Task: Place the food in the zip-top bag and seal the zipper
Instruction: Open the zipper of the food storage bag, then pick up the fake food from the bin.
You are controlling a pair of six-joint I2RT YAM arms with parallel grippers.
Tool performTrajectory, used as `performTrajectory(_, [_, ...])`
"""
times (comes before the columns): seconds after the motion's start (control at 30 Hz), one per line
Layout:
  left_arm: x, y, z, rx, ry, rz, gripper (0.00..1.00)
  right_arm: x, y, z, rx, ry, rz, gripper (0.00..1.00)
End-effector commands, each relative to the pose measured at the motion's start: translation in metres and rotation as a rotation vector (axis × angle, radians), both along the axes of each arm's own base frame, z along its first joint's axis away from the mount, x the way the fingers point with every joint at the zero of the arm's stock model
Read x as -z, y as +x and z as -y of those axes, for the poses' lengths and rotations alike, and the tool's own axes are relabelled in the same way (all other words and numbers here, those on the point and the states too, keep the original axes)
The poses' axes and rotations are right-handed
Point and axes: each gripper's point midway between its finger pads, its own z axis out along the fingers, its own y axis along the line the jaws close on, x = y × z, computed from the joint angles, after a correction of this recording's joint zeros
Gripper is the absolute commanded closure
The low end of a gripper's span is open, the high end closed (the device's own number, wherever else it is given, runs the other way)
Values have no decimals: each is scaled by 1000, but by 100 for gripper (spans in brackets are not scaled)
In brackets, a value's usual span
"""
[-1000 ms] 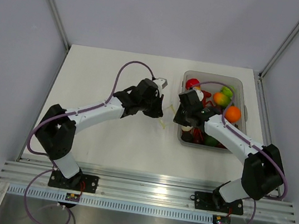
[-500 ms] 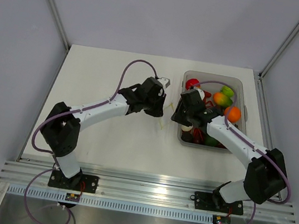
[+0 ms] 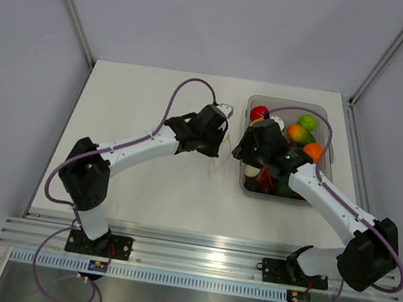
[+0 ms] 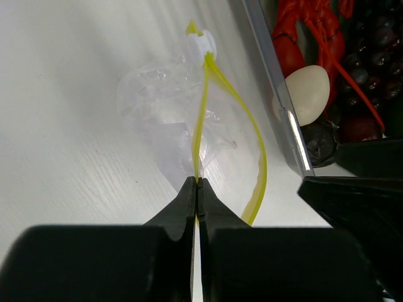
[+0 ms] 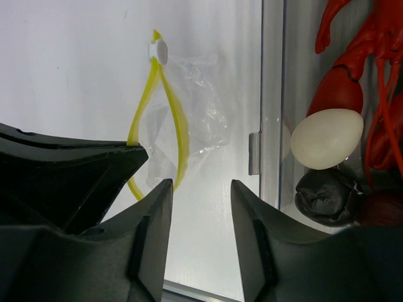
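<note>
While on zipper [image 4: 202,119], left claw [image 4: 197,182] shut

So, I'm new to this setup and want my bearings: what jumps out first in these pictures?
The yellow zipper of the clear zip-top bag gapes in a loop against the white table, with the left tool pinched shut on one strip. Beside it, the clear bin holds bright toy food, notably a red lobster and a white egg; the right tool hangs open near the bin's wall.
</note>
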Motion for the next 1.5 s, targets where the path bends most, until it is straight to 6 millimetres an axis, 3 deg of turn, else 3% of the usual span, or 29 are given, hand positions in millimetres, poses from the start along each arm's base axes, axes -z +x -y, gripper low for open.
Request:
performTrajectory(0.0, [-24, 11, 1, -20, 5, 83, 100, -24, 9, 16, 83, 6, 90, 49])
performTrajectory(0.17, [-24, 10, -1, -17, 32, 97, 100, -1, 14, 54, 181, -23, 3, 40])
performTrajectory(0.33, [-22, 9, 0, -15, 45, 101, 100, 29, 10, 71, 224, 30, -97, 30])
performTrajectory(0.53, [-24, 9, 3, -10, 43, 105, 100, 57, 9, 67, 238, 86, -176, 26])
performTrajectory(0.73, [-24, 8, 2, -8, 48, 106, 100, 74, 14, 65, 259, 94, -205, 24])
performTrajectory(0.93, [-23, 8, 1, -2, 56, 104, 100, 80, 20, 58, 234, 107, -214, 25])
performTrajectory(1.2, [-23, 8, 3, 7, 60, 96, 100, 96, 22, 63, 264, 88, -241, 26])
performTrajectory(1.47, [-21, 7, 4, 12, 58, 95, 100, 99, 18, 75, 323, 68, -235, 30])
